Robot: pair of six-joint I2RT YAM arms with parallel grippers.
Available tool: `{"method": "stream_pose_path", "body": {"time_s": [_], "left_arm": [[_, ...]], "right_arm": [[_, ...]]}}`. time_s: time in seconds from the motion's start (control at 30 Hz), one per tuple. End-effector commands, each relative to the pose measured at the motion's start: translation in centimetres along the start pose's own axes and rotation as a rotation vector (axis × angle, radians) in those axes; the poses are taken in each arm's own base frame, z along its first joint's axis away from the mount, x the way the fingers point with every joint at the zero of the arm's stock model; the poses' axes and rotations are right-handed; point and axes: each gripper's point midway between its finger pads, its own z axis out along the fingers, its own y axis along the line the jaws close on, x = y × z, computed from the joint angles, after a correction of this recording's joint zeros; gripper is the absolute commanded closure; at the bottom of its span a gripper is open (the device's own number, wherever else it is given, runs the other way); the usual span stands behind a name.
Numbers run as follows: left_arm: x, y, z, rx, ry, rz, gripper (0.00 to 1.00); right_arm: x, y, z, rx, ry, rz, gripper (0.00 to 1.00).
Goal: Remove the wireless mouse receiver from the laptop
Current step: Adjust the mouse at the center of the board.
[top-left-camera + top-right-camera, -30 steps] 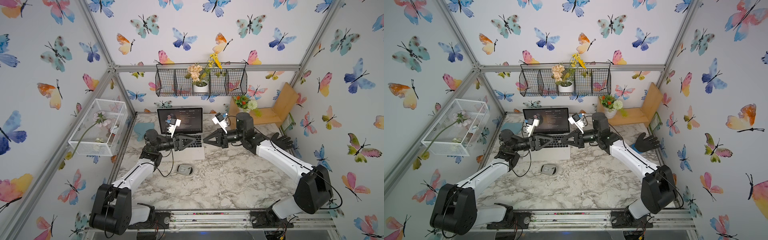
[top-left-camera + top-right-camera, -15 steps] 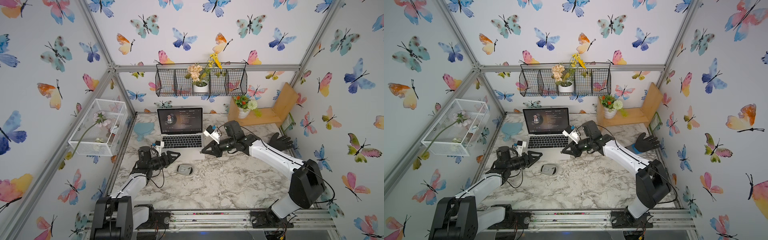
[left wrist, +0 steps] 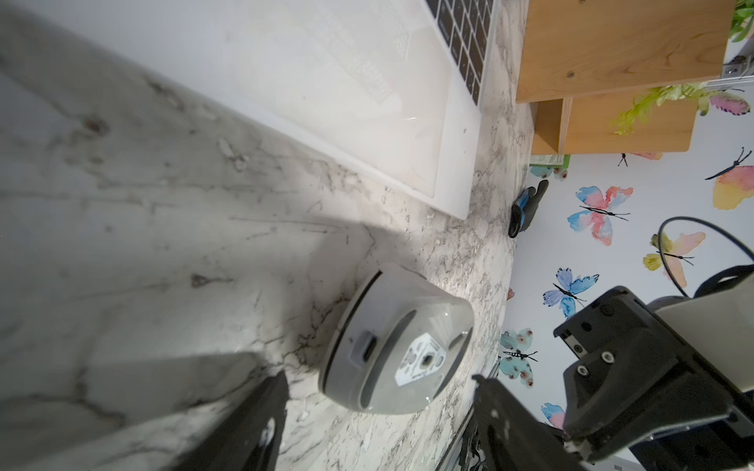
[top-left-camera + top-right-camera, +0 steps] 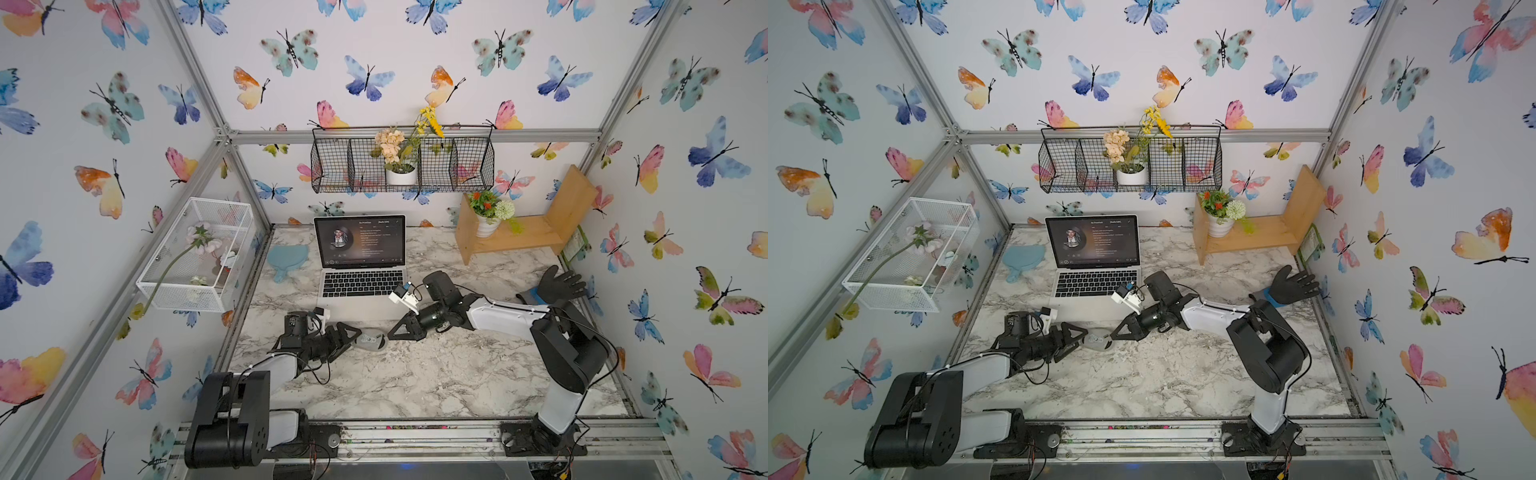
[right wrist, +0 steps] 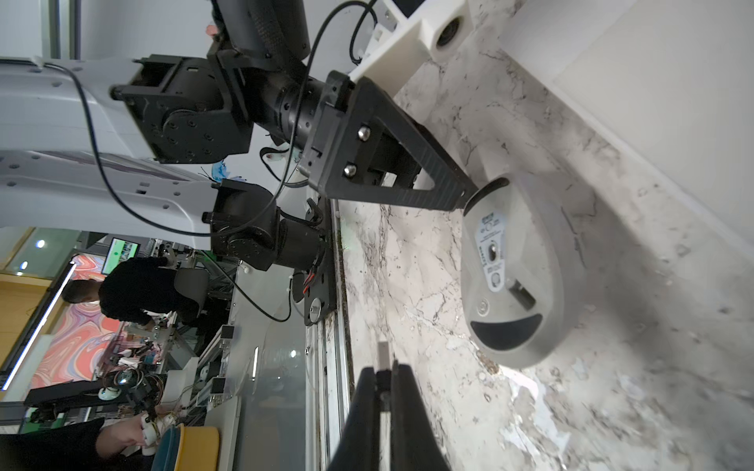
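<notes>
Right tool point(image 5: 383, 369) pinching receiver point(image 5: 382, 353) | marble tabletop point(image 4: 415, 374) | butterfly walls point(image 4: 374, 54)

Grey mouse point(image 4: 371, 340) is seen near mid-tabletop point(image 4: 415, 374), slightly twd 8 o'clock, flipped w/ underside up; white label point(image 3: 420, 359) is shown in both wrist views. Blue flat shape point(image 4: 289, 257) is laid at 10 o'clock. Wooden shelf point(image 4: 532, 241) is set at 1–2 o'clock, w/ small flower pot point(image 4: 486, 226) stood on it. Black glove point(image 4: 559, 284), blue-cuffed, is propped at 3 o'clock, fingers spread. Black wire basket point(image 4: 336, 166) is hung on back wall at 12 o'clock; white pot point(image 4: 400, 176) w/ peach & yellow blooms is held in a middle compartment. White mesh box point(image 4: 232, 216) is fixed to wall at 9 o'clock, pink flower point(image 4: 199, 237) inside. Walls are covered w/ butterfly print.
</notes>
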Motion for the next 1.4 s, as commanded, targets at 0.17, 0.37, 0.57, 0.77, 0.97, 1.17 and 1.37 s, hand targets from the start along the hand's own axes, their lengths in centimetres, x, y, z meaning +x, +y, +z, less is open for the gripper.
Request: {"method": "stream_pose_path", "body": {"time_s": [0.17, 0.37, 0.57, 0.77, 0.97, 1.17, 1.37], "left_arm": [[-1.1, -1.6, 0.2, 0.075, -0.023, 0.094, 0.22], [-0.5, -2.7, 0.7, 0.16, 0.011, 0.104, 0.23], [0.5, -2.2, 1.6, 0.16, 0.053, 0.101, 0.24], [0.8, -1.9, 1.7, 0.155, 0.056, 0.106, 0.28], [1.1, -1.5, 1.9, 0.16, 0.065, 0.1, 0.36], [1.1, -1.3, 2.0, 0.157, 0.063, 0.093, 0.4], [1.1, -1.3, 2.0, 0.162, 0.067, 0.096, 0.4]], "right_arm": [[-2.0, -1.5, 1.7, -0.083, -0.038, 0.044, 0.98], [-1.8, -2.8, 2.5, -0.092, -0.044, 0.079, 0.98], [-1.1, -3.6, 2.9, -0.091, -0.038, 0.095, 0.98], [-0.6, -4.0, 3.1, -0.081, -0.035, 0.103, 0.98], [0.0, -4.6, 3.2, -0.074, -0.026, 0.117, 0.98], [1.0, -5.1, 3.2, -0.07, 0.002, 0.121, 0.98], [1.7, -5.6, 3.4, -0.064, 0.017, 0.127, 0.98]]}}
